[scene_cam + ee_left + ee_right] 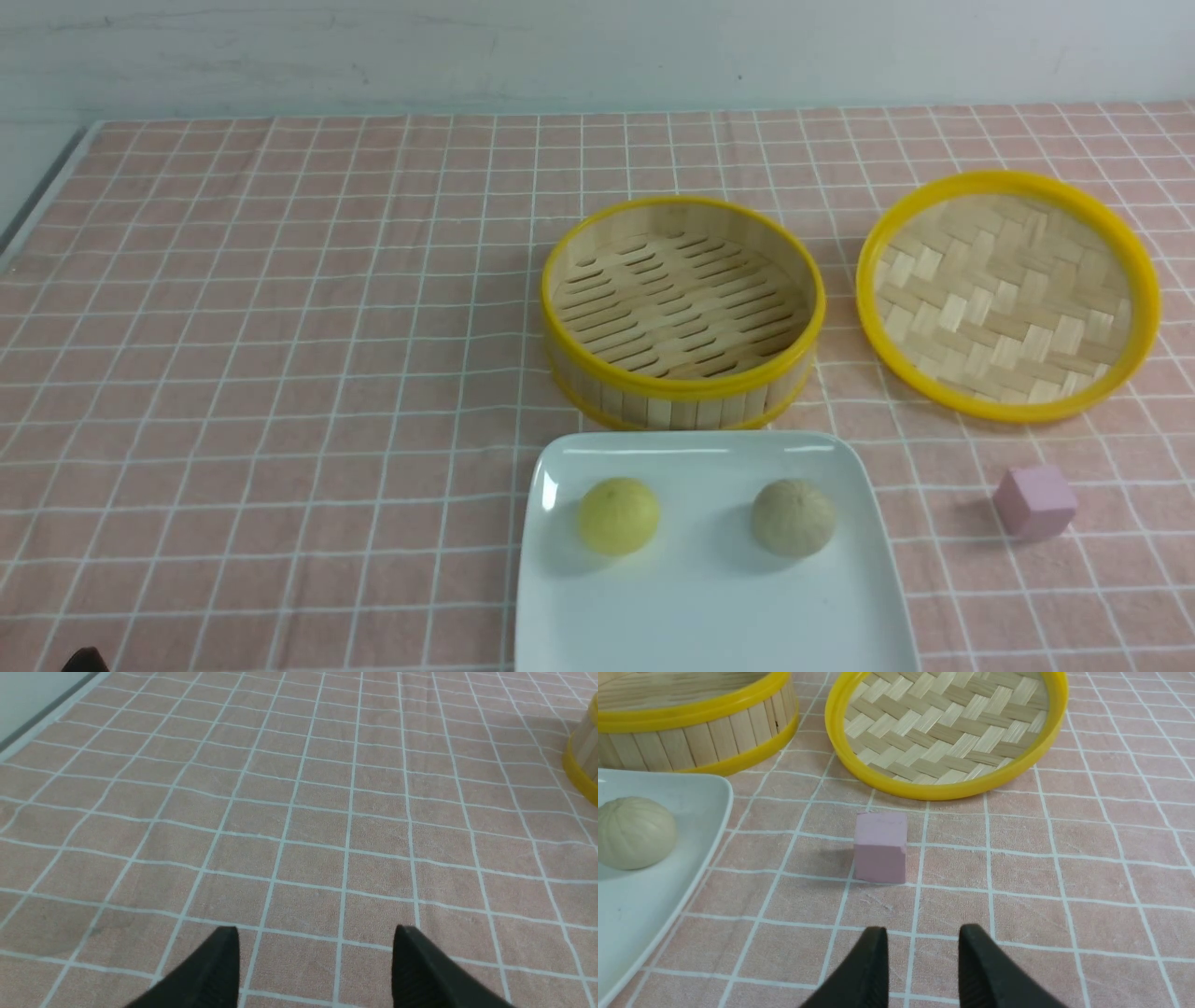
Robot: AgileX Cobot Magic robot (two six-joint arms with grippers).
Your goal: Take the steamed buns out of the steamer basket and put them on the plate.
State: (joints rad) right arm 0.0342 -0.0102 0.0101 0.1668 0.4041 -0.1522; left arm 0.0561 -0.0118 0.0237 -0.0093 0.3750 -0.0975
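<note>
Pink checked cloth [280,373] meets a pale wall [597,47]; both tools, left [315,952] and right [922,952], gape empty.

The front view looks forward and down from the robot's side across the whole checked tablecloth [280,373] to the far wall. The left wrist view sits low over bare cloth at the left, catching only the steamer basket [584,751] at its edge. The right wrist view sits low at the near right, sharing the basket, woven lid [948,728], pink cube [880,847] and plate [700,812] corner with the front view.

The plate [709,607] runs off the front view's lower edge, perhaps only slightly.
</note>
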